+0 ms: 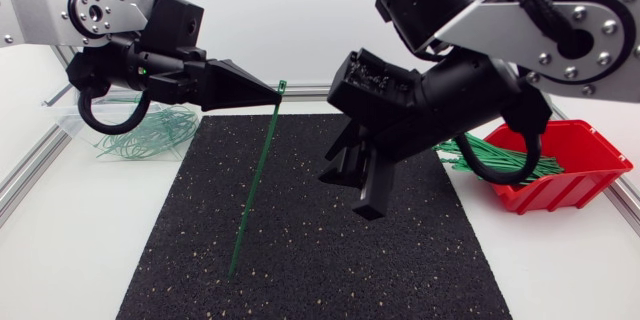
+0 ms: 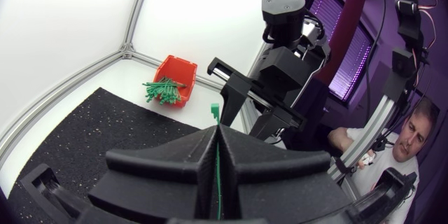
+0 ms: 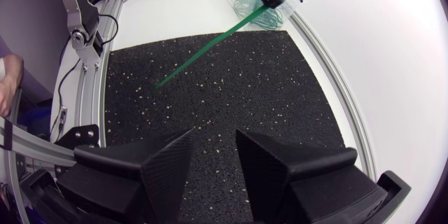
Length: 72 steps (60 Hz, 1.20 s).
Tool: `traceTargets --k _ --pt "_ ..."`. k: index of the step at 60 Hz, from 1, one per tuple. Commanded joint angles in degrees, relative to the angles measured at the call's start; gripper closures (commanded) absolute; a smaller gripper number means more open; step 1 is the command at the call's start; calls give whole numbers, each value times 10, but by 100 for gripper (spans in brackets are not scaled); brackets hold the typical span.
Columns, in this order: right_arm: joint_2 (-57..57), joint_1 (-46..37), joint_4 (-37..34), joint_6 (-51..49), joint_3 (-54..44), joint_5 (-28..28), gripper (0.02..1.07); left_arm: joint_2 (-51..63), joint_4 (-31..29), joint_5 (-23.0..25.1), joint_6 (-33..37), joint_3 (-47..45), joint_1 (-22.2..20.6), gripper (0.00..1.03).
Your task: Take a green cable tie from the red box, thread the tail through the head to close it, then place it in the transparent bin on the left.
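The white worktop (image 1: 560, 280) carries a black speckled mat (image 1: 320, 250), and both arms hang over it. The right arm (image 1: 470, 90) comes in over the mat's middle; the right jaws stand apart with nothing between them, pointing down at the mat and near the tie without touching it. The left arm (image 1: 130, 40) reaches in level, and the left jaws are pressed together on a green cable tie (image 1: 255, 190) just below its head (image 1: 281, 87), which sticks out above the tips. The red box (image 1: 590, 175) sits at the right edge with a heap of loose ties (image 1: 500, 160) spilling over its lip. The transparent bin (image 1: 60, 100) sits behind the left arm, holding green ties (image 1: 150, 135). The held tie hangs nearly straight, slanting down to a tail tip (image 1: 232, 272) close to the mat; whether it touches cannot be told. The strap looks very light, thin and springy, and probably slick, so it will likely flex and whip when pushed. The best hold for the right jaws looks to be across the flat faces near the tail tip, leaving a short free end to steer into the small head.
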Motion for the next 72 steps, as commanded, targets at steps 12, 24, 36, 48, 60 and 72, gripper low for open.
traceTargets --k 12,24,36,48,60,72 --pt "43 7 0 -55 -5 51 73 -2 301 -87 -223 -81 5 100" --pt "84 15 -25 -100 4 60 72 40 396 -85 -358 -67 -3 100" --pt "103 48 -21 -138 11 101 72 71 389 -80 -399 -41 -20 100" --pt "123 64 -12 -182 10 136 72 100 389 -80 -410 -28 -17 100" --pt "131 73 37 -222 -14 138 72 107 388 -79 -412 -25 -14 100" --pt "127 99 180 -288 -94 214 70 123 377 -72 -416 -12 -1 100"
